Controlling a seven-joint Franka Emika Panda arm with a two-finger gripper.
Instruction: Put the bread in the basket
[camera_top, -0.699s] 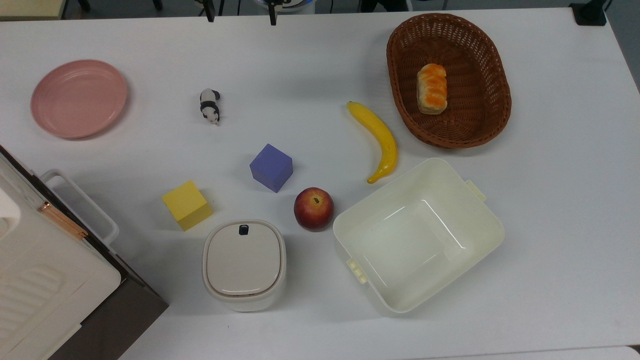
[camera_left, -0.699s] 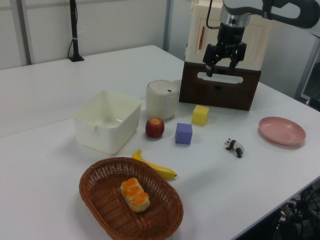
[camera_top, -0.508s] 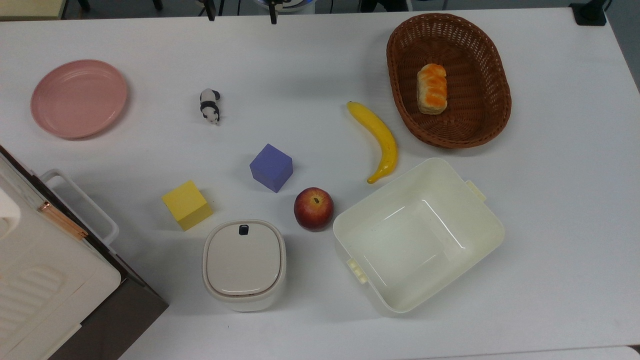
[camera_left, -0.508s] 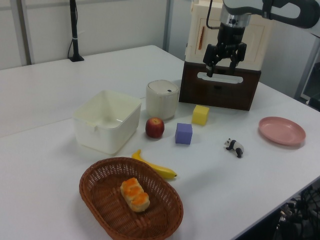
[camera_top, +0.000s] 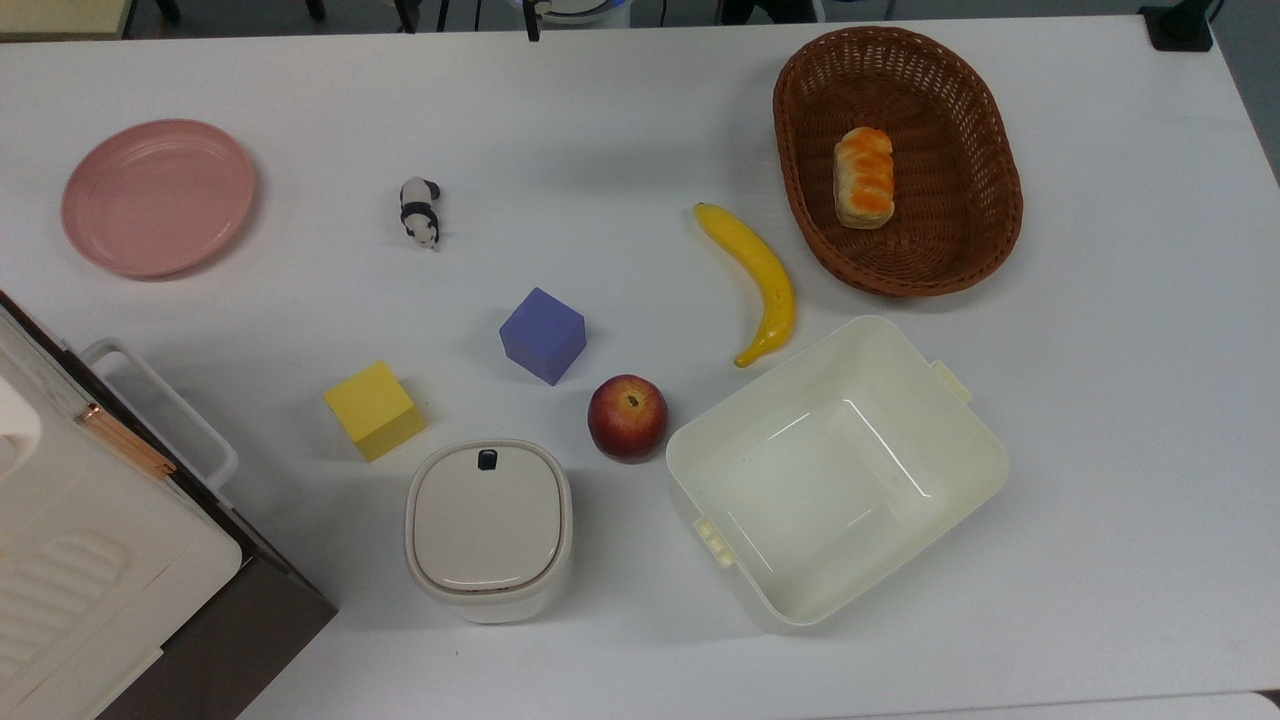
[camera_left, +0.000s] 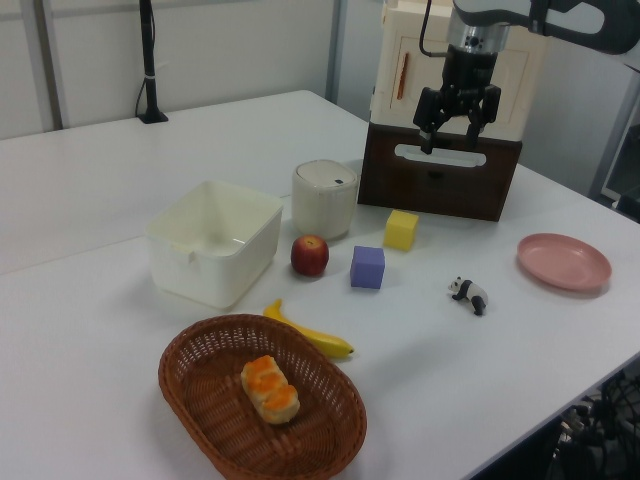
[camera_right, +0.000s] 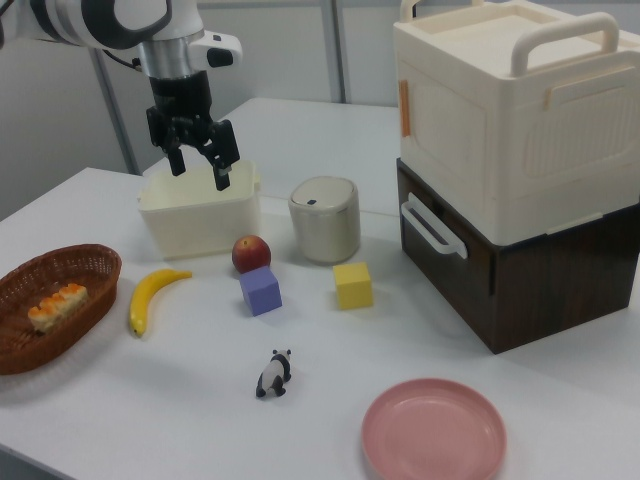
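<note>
The bread (camera_top: 864, 178), a small loaf with an orange-glazed ridged top, lies inside the reddish-brown woven basket (camera_top: 975, 160) at the top view's upper right. The left view shows the bread (camera_left: 269, 389) in the basket (camera_left: 210, 420) near the front edge, and the right view has the bread (camera_right: 56, 305) in the basket (camera_right: 70, 262) at the far left. My gripper (camera_left: 456, 140) hangs high above the table, well away from the basket, open and holding nothing. In the right view the gripper (camera_right: 202, 174) sits above the cream tub.
A yellow banana (camera_top: 757, 279) lies beside the basket, with a cream tub (camera_top: 960, 435), a red apple (camera_top: 627, 417), a purple cube (camera_top: 543, 335), a yellow cube (camera_top: 375, 409) and a lidded pot (camera_top: 488, 528) nearby. A panda figure (camera_top: 420, 211), pink plate (camera_top: 158, 197) and stacked boxes (camera_right: 520, 160) stand further off.
The gripper has shifted slightly toward the left view's right, still raised. The bread and basket have not moved.
</note>
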